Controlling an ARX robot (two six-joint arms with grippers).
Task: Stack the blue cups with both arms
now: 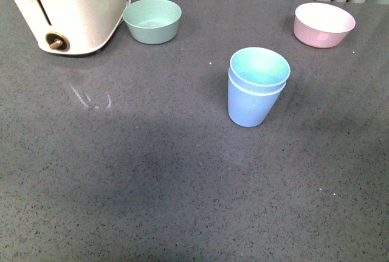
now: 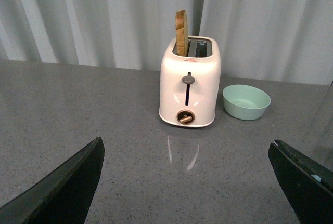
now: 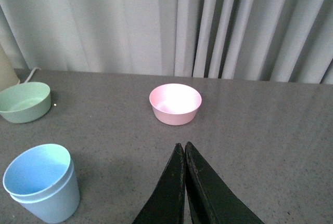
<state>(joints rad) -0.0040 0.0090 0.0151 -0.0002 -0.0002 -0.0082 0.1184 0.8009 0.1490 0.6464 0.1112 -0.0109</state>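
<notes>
The two blue cups (image 1: 256,87) stand nested one inside the other, upright on the grey table, right of centre in the front view. They also show in the right wrist view (image 3: 42,182). Neither arm shows in the front view. My left gripper (image 2: 188,168) is open and empty, its jaws wide apart above bare table, facing the toaster. My right gripper (image 3: 183,148) is shut and empty, its jaws pressed together above the table, apart from the cups and short of the pink bowl.
A cream toaster (image 1: 70,6) with a slice in its slot (image 2: 181,33) stands at the back left. A mint-green bowl (image 1: 152,20) sits beside it. A pink bowl (image 1: 323,24) sits at the back right. Curtains hang behind the table.
</notes>
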